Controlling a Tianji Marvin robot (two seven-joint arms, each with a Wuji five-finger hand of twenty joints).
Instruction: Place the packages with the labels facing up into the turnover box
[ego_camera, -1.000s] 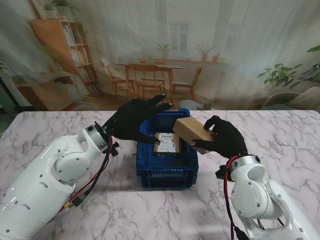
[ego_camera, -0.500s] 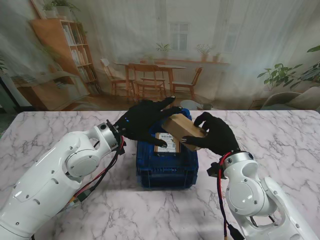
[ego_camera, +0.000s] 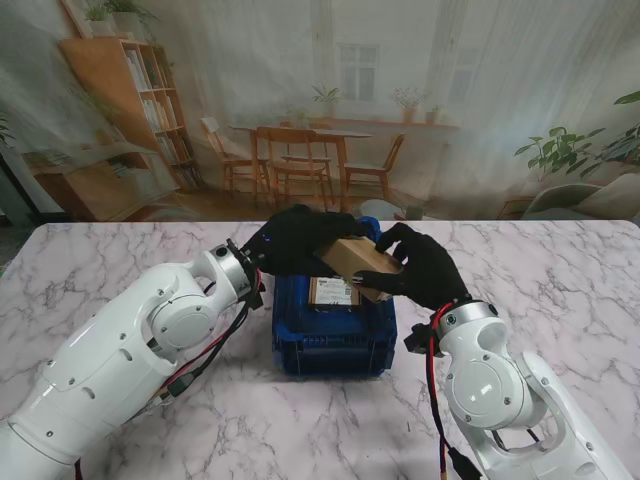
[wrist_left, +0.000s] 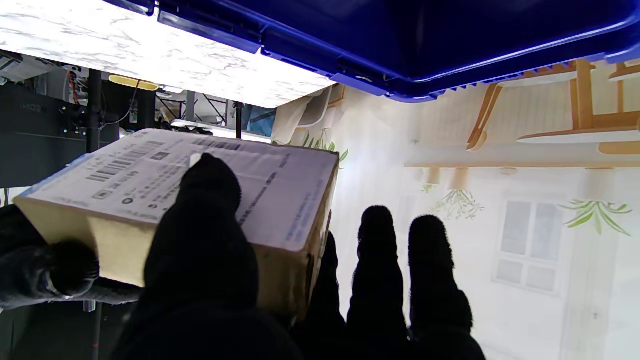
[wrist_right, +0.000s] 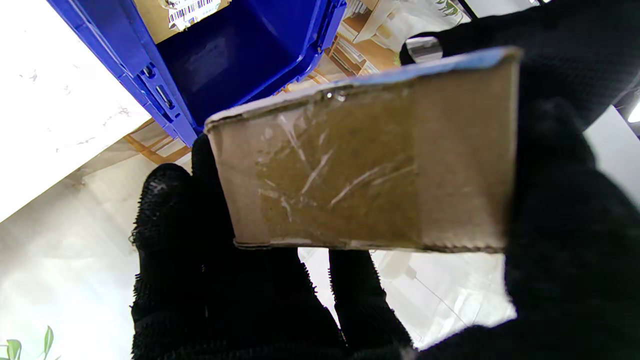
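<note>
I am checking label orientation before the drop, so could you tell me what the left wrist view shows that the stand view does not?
Only the left wrist view shows the printed label with barcodes on one face of the held package. Only the stand view shows both arms and a second package lying label-up inside the turnover box. Both show the left hand and right hand at the held package beside the box.

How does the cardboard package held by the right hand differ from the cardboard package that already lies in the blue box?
The held brown cardboard package hangs tilted above the blue plastic turnover box, gripped by the right hand while the left hand closes around it; the package lying in the box rests flat and untouched. In the stand view the held one shows a plain brown face, its label facing down toward the left wrist camera; the lying one shows its white label upward. Both are brown cardboard with printed labels.
</note>
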